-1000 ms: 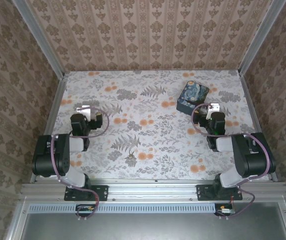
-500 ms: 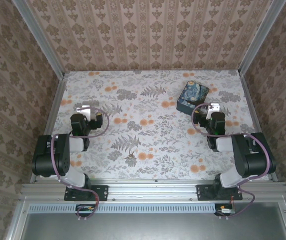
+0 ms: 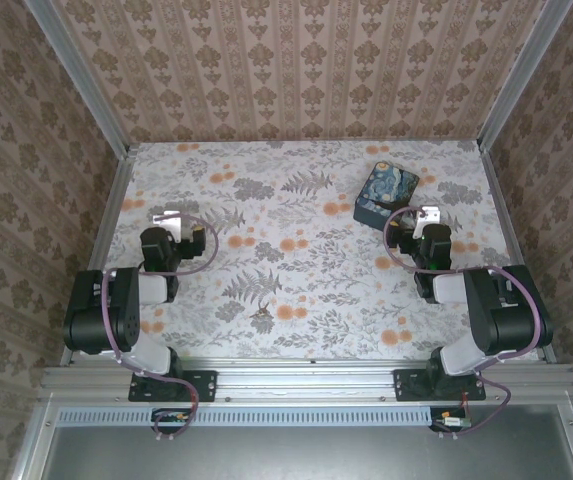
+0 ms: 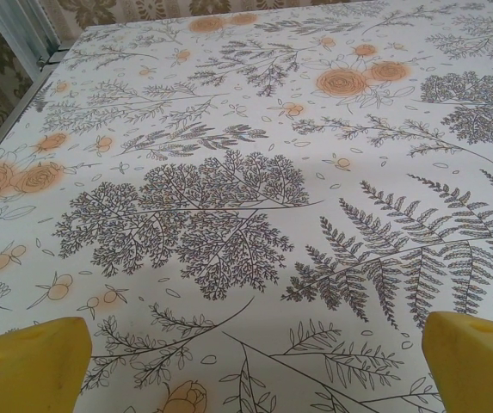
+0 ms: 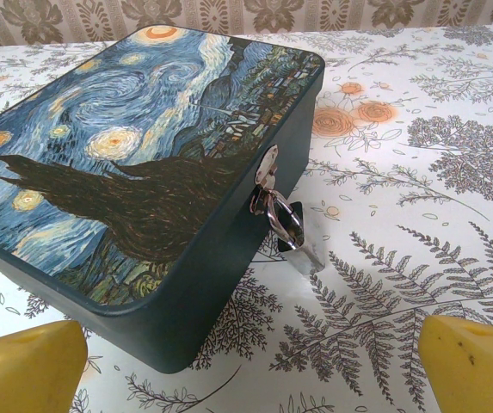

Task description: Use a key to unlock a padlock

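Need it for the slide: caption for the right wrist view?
Open right gripper faces the closed blue box with its swirly painted lid, a small silvery padlock hanging on its side, on the floral table.

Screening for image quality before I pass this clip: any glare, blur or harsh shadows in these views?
Top external: even, soft light, only faint shadows; the box is clear though small. Left wrist: the tablecloth print is sharp, no glare. Right wrist: the box lid is crisp, the padlock carries bright glints, and a soft shadow lies under the box's near edge.
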### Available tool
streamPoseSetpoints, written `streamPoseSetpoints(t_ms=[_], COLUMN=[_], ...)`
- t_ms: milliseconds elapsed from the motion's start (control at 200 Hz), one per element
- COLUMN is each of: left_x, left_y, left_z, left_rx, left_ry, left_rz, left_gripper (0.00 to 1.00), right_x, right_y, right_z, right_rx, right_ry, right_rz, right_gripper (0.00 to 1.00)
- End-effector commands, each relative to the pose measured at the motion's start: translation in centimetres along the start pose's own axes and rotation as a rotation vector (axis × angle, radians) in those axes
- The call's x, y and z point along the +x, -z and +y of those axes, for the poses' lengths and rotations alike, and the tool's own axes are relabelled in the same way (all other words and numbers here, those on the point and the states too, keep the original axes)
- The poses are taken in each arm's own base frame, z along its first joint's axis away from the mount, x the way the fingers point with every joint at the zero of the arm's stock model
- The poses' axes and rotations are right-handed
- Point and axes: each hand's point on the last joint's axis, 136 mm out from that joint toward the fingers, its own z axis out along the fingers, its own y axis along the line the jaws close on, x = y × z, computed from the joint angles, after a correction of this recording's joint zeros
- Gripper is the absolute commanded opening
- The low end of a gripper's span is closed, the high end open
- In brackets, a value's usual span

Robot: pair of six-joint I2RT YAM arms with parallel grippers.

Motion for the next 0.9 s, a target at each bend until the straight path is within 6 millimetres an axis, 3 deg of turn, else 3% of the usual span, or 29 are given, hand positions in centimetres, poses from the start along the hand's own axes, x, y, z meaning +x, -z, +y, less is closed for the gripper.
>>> streamPoseSetpoints(t_ms=[0, 230, 345, 410, 580, 715, 755, 785, 895], left_x=[-1.6, -2.8, -2.6, -3.5, -9.2, -11.0, -11.2, -11.3, -11.4], left_y=[0.0, 0.5, 0.4, 0.9, 3.6, 5.0, 5.4, 5.6, 5.9], left_z=[1.0, 1.9, 1.8, 2.0, 3.1, 4.5, 3.9, 3.2, -0.9], left_rx=[-0.034, -0.097, -0.110, -0.132, -0.232, -0.338, -0.331, -0.323, -0.227], left_ry=[0.030, 0.037, 0.021, 0.016, 0.013, 0.128, 0.144, 0.148, 0.100], left_rz=[-0.028, -0.012, -0.018, -0.024, 0.025, 0.137, 0.162, 0.172, 0.215], left_gripper=[1.00, 1.00, 1.00, 1.00, 1.00, 1.00, 1.00, 1.00, 0.99], right_x=[-1.7, -3.4, -3.0, -3.1, -9.4, -10.9, -11.6, -11.0, -11.7], right_y=[-0.2, 0.9, 0.7, 1.0, 3.5, 1.2, 0.5, -0.6, -3.3], right_z=[-0.3, -1.7, -1.7, -1.5, -3.1, -4.3, -4.5, -4.5, -4.1], right_rx=[0.019, 0.072, 0.060, 0.055, 0.132, 0.135, 0.124, 0.117, 0.093], right_ry=[-0.005, -0.055, -0.059, -0.053, -0.175, -0.313, -0.346, -0.369, -0.422], right_rz=[-0.025, -0.018, -0.029, -0.014, -0.011, 0.112, 0.123, 0.162, 0.231], right_gripper=[1.00, 1.00, 1.00, 1.00, 1.00, 1.00, 1.00, 1.00, 1.00])
